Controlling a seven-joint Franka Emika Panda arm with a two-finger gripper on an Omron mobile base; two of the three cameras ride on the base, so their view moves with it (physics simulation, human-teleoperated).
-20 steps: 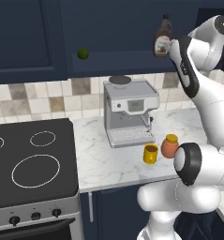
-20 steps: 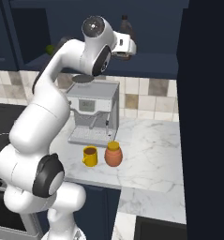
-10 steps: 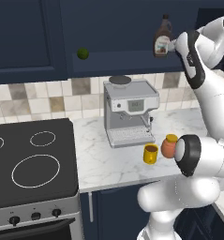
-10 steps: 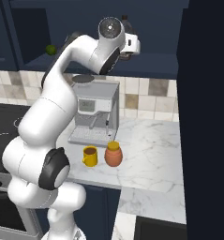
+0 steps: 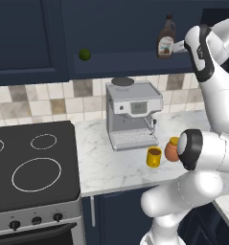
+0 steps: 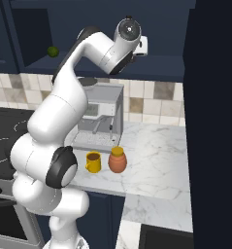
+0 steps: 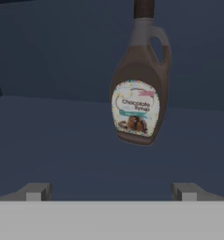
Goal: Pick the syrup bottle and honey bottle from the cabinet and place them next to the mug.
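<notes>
White arm raised high, gripper (image 7: 111,192) spread wide, levelled at the syrup bottle (image 7: 140,89) on the cabinet (image 5: 120,43) shelf.

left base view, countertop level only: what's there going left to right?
stove → coffee machine → mug → honey bottle, partly behind the arm's joint.
</notes>
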